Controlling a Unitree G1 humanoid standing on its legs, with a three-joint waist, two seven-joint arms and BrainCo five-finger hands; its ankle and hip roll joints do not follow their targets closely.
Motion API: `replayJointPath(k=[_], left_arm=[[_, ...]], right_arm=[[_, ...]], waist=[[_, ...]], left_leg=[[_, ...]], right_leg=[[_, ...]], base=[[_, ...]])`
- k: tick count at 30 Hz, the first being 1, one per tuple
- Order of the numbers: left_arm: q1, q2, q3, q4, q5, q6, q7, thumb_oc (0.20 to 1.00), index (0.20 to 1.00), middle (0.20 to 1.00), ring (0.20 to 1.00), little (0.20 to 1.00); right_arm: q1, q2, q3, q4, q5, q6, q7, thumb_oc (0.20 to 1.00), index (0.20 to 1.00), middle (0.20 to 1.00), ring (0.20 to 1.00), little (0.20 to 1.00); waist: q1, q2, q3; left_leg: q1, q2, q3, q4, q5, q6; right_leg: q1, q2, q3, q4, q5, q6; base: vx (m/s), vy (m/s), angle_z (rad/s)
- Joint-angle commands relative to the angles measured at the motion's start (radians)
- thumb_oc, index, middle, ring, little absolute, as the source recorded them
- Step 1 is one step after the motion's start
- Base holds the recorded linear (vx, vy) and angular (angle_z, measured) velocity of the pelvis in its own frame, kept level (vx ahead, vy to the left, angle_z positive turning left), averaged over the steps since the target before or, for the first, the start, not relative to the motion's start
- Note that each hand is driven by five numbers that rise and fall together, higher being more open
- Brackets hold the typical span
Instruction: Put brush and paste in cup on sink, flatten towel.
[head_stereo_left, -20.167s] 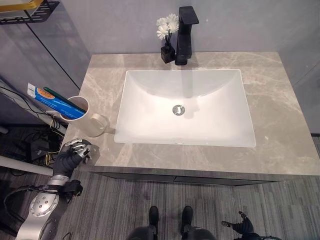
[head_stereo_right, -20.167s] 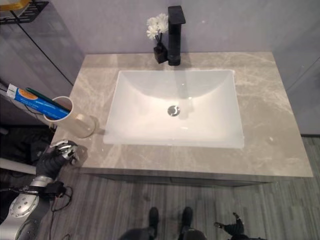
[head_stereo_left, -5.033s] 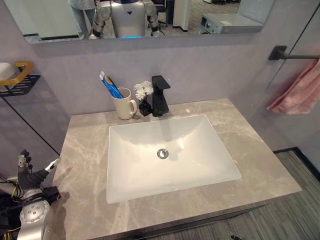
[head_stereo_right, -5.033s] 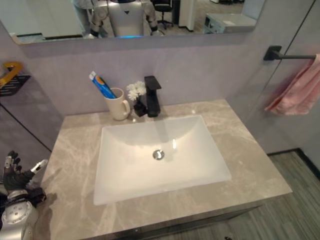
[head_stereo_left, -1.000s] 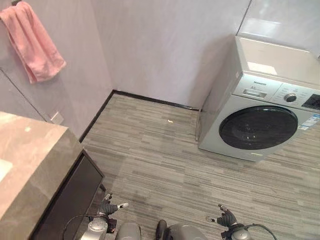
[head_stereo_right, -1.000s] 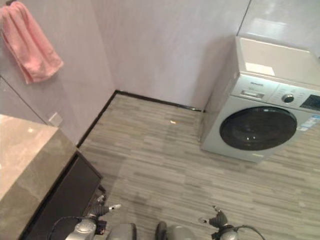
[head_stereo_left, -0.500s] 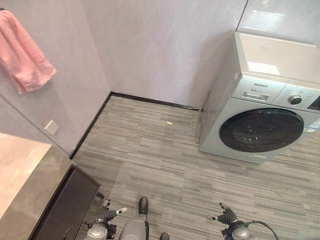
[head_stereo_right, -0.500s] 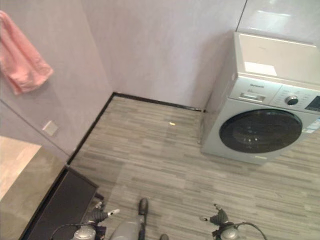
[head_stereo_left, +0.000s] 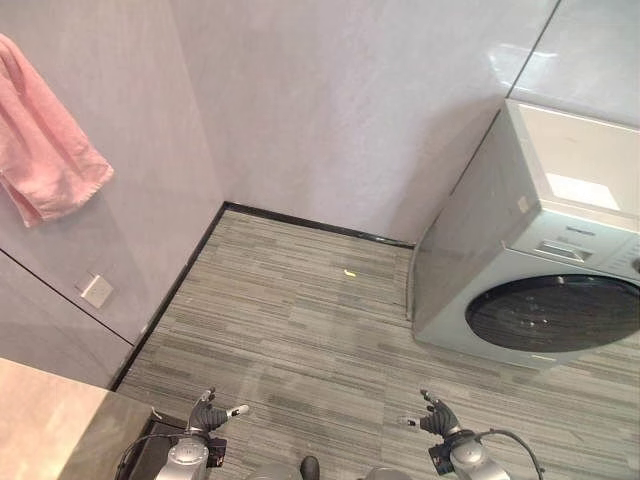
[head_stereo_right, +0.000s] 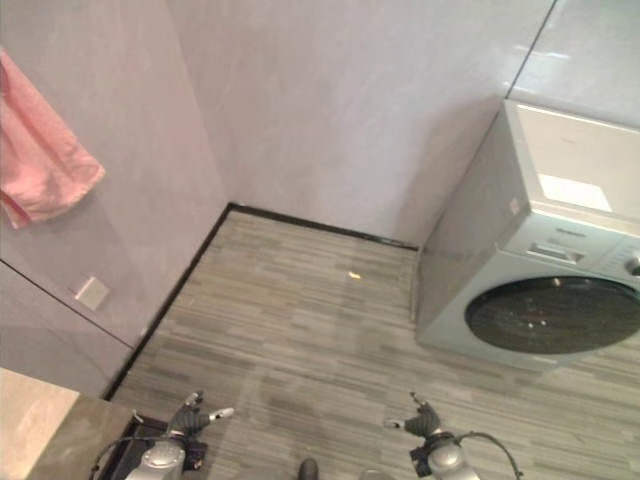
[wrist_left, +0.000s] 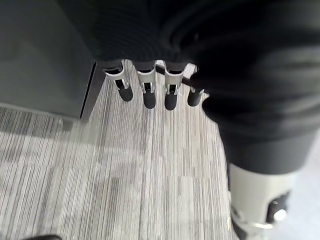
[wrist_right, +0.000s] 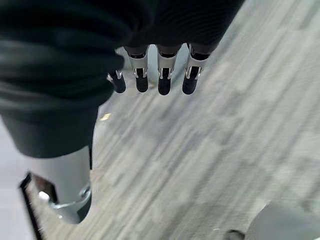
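Since half a second ago the camera has swung further round: the washing machine (head_stereo_left: 545, 270) now sits closer to the right edge and is cut off there, and less of the counter (head_stereo_left: 45, 425) shows, just a grey marbled corner at the lower left. Cup, brush and paste, which stood on the counter beside the tap 5 seconds ago, have passed out of the eye views.

Well away from the washing machine, high on the wall to the left, the pink towel (head_stereo_left: 45, 140) hangs bunched and uneven, its lower edge slanted and folded on itself. Below it a small white wall plate (head_stereo_left: 96, 290) sits on the same wall. Between that wall and the washing machine lies grey striped floor (head_stereo_left: 300, 330), with a small yellow speck (head_stereo_left: 350, 272) near the machine's front corner.

Both hands hang low over the floor. The left hand (head_stereo_left: 212, 413) is beside the dark side of the cabinet under the counter; its fingers (wrist_left: 146, 90) are straight and hold nothing. The right hand (head_stereo_left: 436, 415) is nearer the washing machine, its fingers (wrist_right: 162, 80) likewise straight and empty above the floor.
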Motion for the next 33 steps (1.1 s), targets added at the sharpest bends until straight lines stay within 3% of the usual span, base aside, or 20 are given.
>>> replayJointPath(k=[1, 3, 5, 7, 9, 12, 17, 23, 26, 27, 28, 30, 32, 33], left_arm=[[0.011, 0.034, 0.005, -0.032, 0.002, -0.022, -0.003, 1.000, 1.000, 1.000, 1.000, 1.000], [0.000, 0.029, -0.008, -0.011, 0.012, -0.021, -0.008, 1.000, 1.000, 1.000, 1.000, 1.000], [-0.002, 0.024, -0.010, -0.006, 0.013, -0.023, -0.007, 1.000, 1.000, 1.000, 1.000, 1.000], [-0.014, 0.011, -0.015, 0.011, 0.014, -0.032, -0.001, 1.000, 1.000, 1.000, 1.000, 1.000], [-0.017, 0.008, -0.020, 0.014, 0.020, -0.033, 0.001, 1.000, 1.000, 1.000, 1.000, 1.000], [-0.021, 0.002, -0.032, 0.041, 0.041, -0.030, 0.002, 1.000, 1.000, 1.000, 1.000, 1.000], [-0.011, 0.004, -0.006, 0.065, 0.017, -0.021, 0.005, 1.000, 1.000, 1.000, 1.000, 1.000], [-0.018, -0.002, -0.011, 0.056, 0.000, -0.021, 0.011, 1.000, 1.000, 1.000, 1.000, 1.000], [-0.022, 0.001, -0.017, 0.039, 0.002, -0.019, 0.011, 1.000, 1.000, 1.000, 1.000, 1.000], [-0.022, 0.001, -0.017, 0.039, 0.002, -0.019, 0.011, 1.000, 1.000, 1.000, 1.000, 1.000], [-0.032, 0.002, -0.025, 0.035, -0.001, -0.019, 0.010, 1.000, 1.000, 1.000, 1.000, 1.000], [-0.044, 0.001, -0.028, 0.028, 0.001, -0.017, 0.010, 1.000, 1.000, 1.000, 1.000, 1.000], [-0.050, 0.001, -0.029, 0.025, 0.005, -0.015, 0.012, 1.000, 1.000, 1.000, 1.000, 1.000], [-0.062, -0.005, -0.032, 0.025, 0.001, -0.018, 0.017, 1.000, 1.000, 1.000, 1.000, 1.000]], right_arm=[[0.012, -0.021, -0.019, -0.033, -0.002, -0.021, 0.007, 1.000, 1.000, 1.000, 1.000, 1.000], [0.023, -0.028, -0.018, -0.036, 0.008, -0.027, 0.007, 1.000, 1.000, 1.000, 1.000, 1.000], [0.023, -0.030, -0.017, -0.033, 0.010, -0.024, 0.005, 1.000, 1.000, 1.000, 1.000, 1.000], [0.022, -0.033, -0.016, -0.026, 0.000, -0.019, 0.003, 1.000, 1.000, 1.000, 1.000, 1.000], [0.026, -0.041, -0.021, -0.023, -0.007, -0.016, 0.004, 1.000, 1.000, 1.000, 1.000, 1.000], [0.038, -0.040, -0.025, -0.008, 0.001, -0.022, 0.002, 1.000, 1.000, 1.000, 1.000, 1.000], [0.046, -0.051, -0.020, -0.002, 0.023, -0.027, 0.008, 1.000, 1.000, 1.000, 1.000, 1.000], [0.053, -0.062, -0.019, -0.015, 0.027, -0.029, 0.009, 1.000, 1.000, 1.000, 1.000, 1.000], [0.060, -0.064, -0.008, -0.007, 0.022, -0.029, 0.010, 1.000, 1.000, 1.000, 1.000, 1.000], [0.060, -0.064, -0.008, -0.007, 0.022, -0.029, 0.010, 1.000, 1.000, 1.000, 1.000, 1.000], [0.063, -0.068, -0.005, -0.018, 0.023, -0.030, 0.009, 1.000, 1.000, 1.000, 1.000, 1.000], [0.064, -0.076, -0.007, -0.023, 0.023, -0.030, 0.008, 1.000, 1.000, 1.000, 1.000, 1.000], [0.067, -0.083, -0.008, -0.035, 0.020, -0.025, 0.009, 1.000, 1.000, 1.000, 1.000, 1.000], [0.074, -0.087, -0.024, -0.030, 0.020, -0.022, 0.004, 1.000, 1.000, 1.000, 1.000, 1.000]], waist=[[-0.009, -0.040, -0.003], [-0.026, -0.056, 0.001], [-0.029, -0.055, 0.009], [-0.047, -0.057, 0.012], [-0.051, -0.058, 0.013], [-0.055, -0.071, -0.011], [-0.050, -0.078, -0.062], [-0.048, -0.081, -0.076], [-0.037, -0.088, -0.063], [-0.037, -0.088, -0.063], [-0.032, -0.097, -0.040], [-0.029, -0.102, -0.013], [-0.035, -0.098, -0.009], [-0.044, -0.090, -0.011]], left_leg=[[-0.045, 0.050, 0.014, 0.020, 0.041, -0.103], [-0.013, 0.035, -0.028, 0.019, 0.035, -0.126], [0.002, 0.036, -0.038, 0.020, 0.024, -0.131], [0.036, 0.032, -0.072, 0.014, 0.017, -0.141], [0.056, 0.031, -0.098, 0.022, 0.006, -0.145], [0.081, 0.041, -0.138, 0.036, -0.002, -0.160], [0.107, 0.100, -0.184, 0.063, 0.007, -0.200], [0.114, 0.131, -0.197, 0.095, 0.029, -0.226], [0.054, 0.149, -0.177, 0.219, 0.105, -0.252], [0.052, 0.149, -0.177, 0.221, 0.104, -0.252], [-0.023, 0.145, -0.149, 0.333, 0.148, -0.257], [-0.082, 0.146, -0.093, 0.415, 0.156, -0.250], [-0.093, 0.172, -0.018, 0.400, 0.141, -0.246], [-0.117, 0.186, 0.067, 0.242, 0.091, -0.238]], right_leg=[[0.068, -0.012, -0.051, -0.379, 0.193, 0.004], [0.022, 0.014, -0.008, -0.591, 0.190, 0.002], [0.027, 0.008, -0.012, -0.636, 0.207, 0.006], [-0.023, -0.002, 0.031, -0.737, 0.285, 0.026], [-0.032, 0.004, 0.053, -0.750, 0.316, 0.035], [0.014, 0.040, 0.086, -0.772, 0.304, 0.019], [0.075, 0.082, 0.024, -0.780, 0.242, -0.018], [0.107, 0.102, -0.002, -0.777, 0.205, -0.041], [0.148, 0.111, -0.016, -0.792, 0.182, -0.067], [0.148, 0.111, -0.016, -0.792, 0.182, -0.067], [0.170, 0.101, -0.020, -0.805, 0.184, -0.076], [0.181, 0.092, -0.031, -0.811, 0.184, -0.087], [0.190, 0.088, -0.052, -0.822, 0.176, -0.091], [0.202, 0.067, -0.095, -0.847, 0.168, -0.075]], base=[[0.20, -0.004, 0.38], [0.30, -0.069, 0.32], [0.22, -0.051, 0.63], [0.31, -0.067, 0.50], [0.28, -0.074, 0.51], [0.28, -0.101, 0.47], [0.27, -0.148, 0.54], [0.18, -0.118, 0.11], [0.17, -0.127, 0.23], [0.05, -0.064, -0.04], [0.01, -0.051, 0.06], [0.02, -0.057, 0.10], [0.09, -0.017, 0.28], [0.20, 0.073, 0.78]])
